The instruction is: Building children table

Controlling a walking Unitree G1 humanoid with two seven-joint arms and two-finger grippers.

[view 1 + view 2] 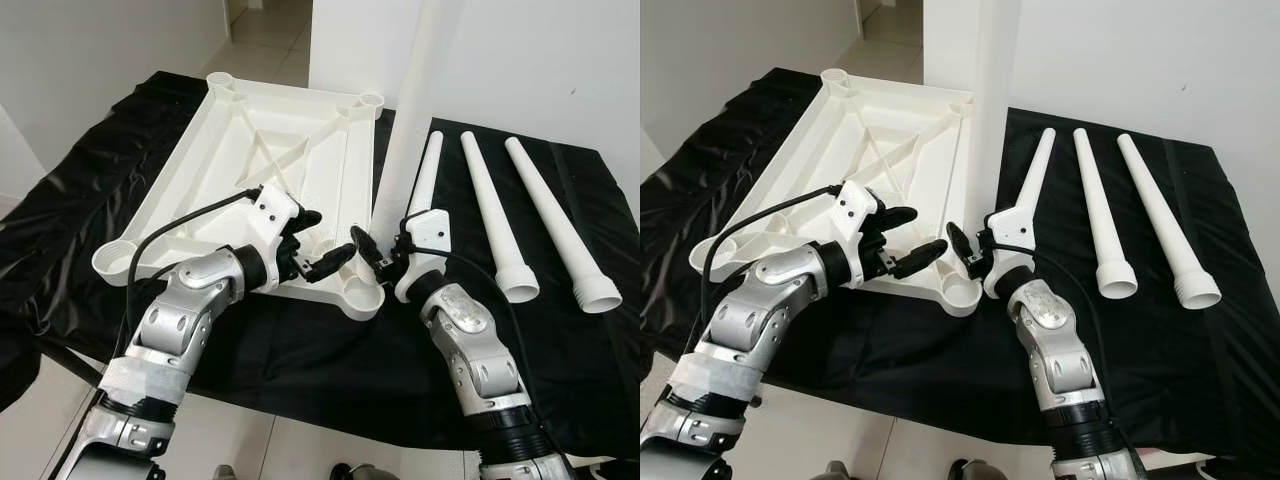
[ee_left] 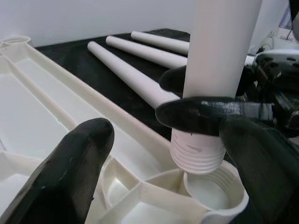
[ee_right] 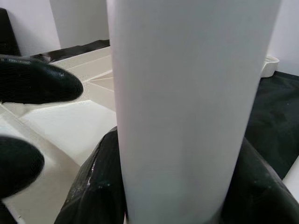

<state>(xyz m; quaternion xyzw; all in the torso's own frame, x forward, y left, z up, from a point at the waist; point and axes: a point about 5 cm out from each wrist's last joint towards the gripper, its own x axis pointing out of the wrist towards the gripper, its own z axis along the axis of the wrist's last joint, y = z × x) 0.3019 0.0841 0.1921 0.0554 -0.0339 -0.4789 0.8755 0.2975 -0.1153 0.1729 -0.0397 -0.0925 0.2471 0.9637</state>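
The white table top [image 1: 190,170] lies upside down on a black cloth. My right gripper [image 1: 380,250] is shut on a white table leg [image 1: 405,130] and holds it upright near its lower end. The leg's threaded end [image 2: 198,151] hangs just above the near right corner socket [image 2: 212,191], slightly apart from it. My left gripper [image 1: 333,235] stands open beside that corner, its fingers [image 2: 70,172] spread toward the leg without touching it.
Three more white legs [image 1: 425,175] [image 1: 492,215] [image 1: 555,220] lie side by side on the cloth to the right of the table top. The black cloth [image 1: 300,350] drapes over the near edge. White walls stand behind.
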